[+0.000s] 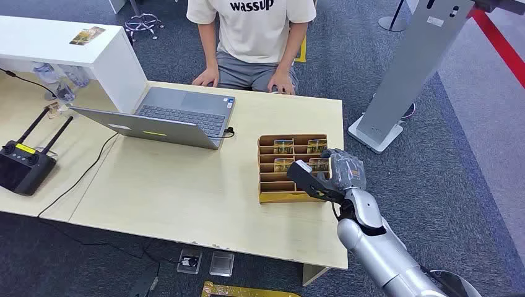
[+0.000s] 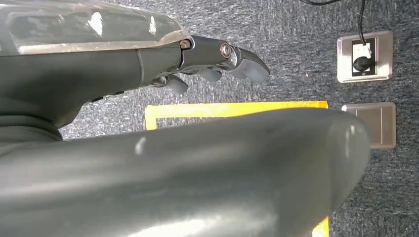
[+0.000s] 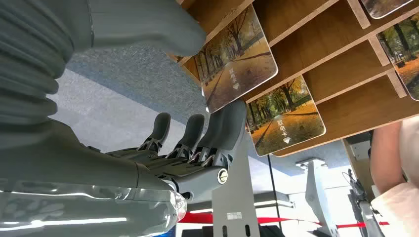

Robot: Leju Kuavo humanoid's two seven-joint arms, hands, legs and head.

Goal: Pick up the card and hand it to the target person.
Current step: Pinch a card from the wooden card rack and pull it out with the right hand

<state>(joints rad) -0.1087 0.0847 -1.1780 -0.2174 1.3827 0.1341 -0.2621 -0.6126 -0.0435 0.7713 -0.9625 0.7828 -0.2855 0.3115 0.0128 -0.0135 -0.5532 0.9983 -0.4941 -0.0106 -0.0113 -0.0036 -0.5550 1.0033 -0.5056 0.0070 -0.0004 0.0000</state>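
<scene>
A wooden slotted card box (image 1: 291,197) stands on the table near its right edge, with several autumn-tree cards in its slots. My right hand (image 1: 331,173) hangs over the box's right column. Its thumb (image 3: 163,27) and fingers (image 3: 225,128) stand apart on either side of one card (image 3: 239,61) (image 1: 319,164), which still sits in its slot. A second card (image 3: 284,118) sits in the slot beside it. The person (image 1: 251,37) sits at the far side of the table, hands on their thighs. My left hand (image 2: 217,59) hangs over the floor, holding nothing.
An open laptop (image 1: 179,114) lies left of the box, with a cable running off it. A black remote controller (image 1: 21,164) sits at the far left. A white cabinet (image 1: 62,46) stands behind the laptop, and a white kiosk stand (image 1: 408,68) on the floor to the right.
</scene>
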